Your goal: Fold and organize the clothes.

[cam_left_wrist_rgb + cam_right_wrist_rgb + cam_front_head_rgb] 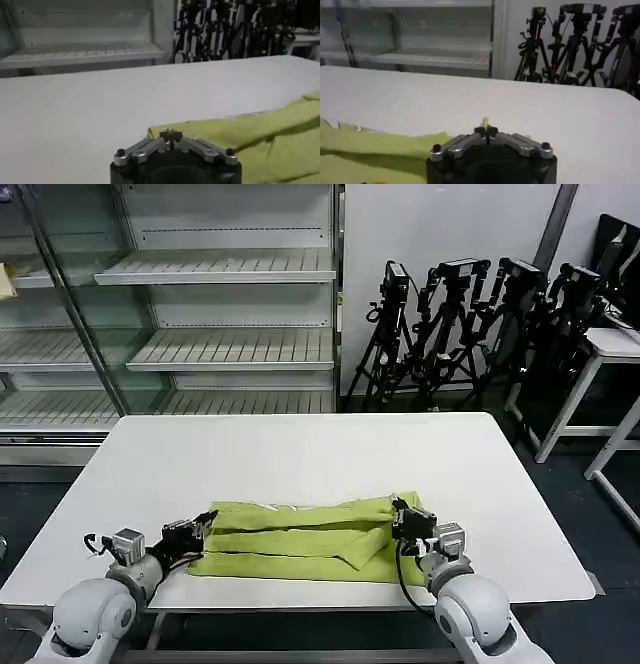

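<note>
Far half of white table [300,454] is bare, open passage. Near edge blocked by lime T-shirt [300,539], with left gripper [205,527] and right gripper [400,514] at its ends. Shelving [220,314] and tripods [470,324] stand beyond the table.

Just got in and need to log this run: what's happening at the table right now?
A two-armed robot is folding a lime T-shirt on a white table. The shirt already lies folded into a long band along the table's near edge. The left gripper is at the band's left end, its jaws together at the cloth's edge. The right gripper is at the right end, jaws shut on a pinch of the fabric. Both sit low at the table, one at each end of the band.
</note>
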{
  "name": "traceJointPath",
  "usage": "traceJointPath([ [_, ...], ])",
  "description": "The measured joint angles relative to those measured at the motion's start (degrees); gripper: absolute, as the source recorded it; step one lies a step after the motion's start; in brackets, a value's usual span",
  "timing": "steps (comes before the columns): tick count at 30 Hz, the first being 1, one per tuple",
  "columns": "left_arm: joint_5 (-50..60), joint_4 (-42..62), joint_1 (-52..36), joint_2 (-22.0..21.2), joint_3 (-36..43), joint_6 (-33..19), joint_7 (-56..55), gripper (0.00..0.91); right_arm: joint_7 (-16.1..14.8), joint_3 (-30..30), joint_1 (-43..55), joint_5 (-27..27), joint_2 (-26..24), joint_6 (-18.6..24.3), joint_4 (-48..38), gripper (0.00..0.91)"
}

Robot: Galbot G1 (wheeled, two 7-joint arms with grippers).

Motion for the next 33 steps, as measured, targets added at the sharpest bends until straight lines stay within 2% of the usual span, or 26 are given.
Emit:
traceJointPath([
  [6, 0.4, -0.5, 0.7, 0.5, -0.3, 0.3, 0.1, 0.030, -0.2, 0.1, 0.1, -0.5, 0.0, 0.1, -0.8, 0.000],
  [7, 0.4, -0.7, 0.9, 0.5, -0.3, 0.4, 0.1, 0.907, -0.3, 0.2, 0.1, -0.6, 0.0, 0.1, -1.0, 0.171],
  [8, 0.6, -0.8, 1.0, 0.6, -0.2, 0.4, 0.1, 0.907, -0.4, 0.2, 0.0, -0.8, 0.0, 0.1, -1.1, 0.907],
  [19, 0.9, -2.8, 1.6, -0.5, -0.4, 0.1, -2.7, 0.907, -1.2, 1.5, -1.4, -2.2, -0.2, 0.0, -0.1, 0.907],
  [33, -7.3, -5.7, 4.1, -2.8, 2.1, 0.5, -18.2, 0.907, -3.0, 5.0, -5.7, -6.3, 0.5, 2.4, 5.3, 0.907],
])
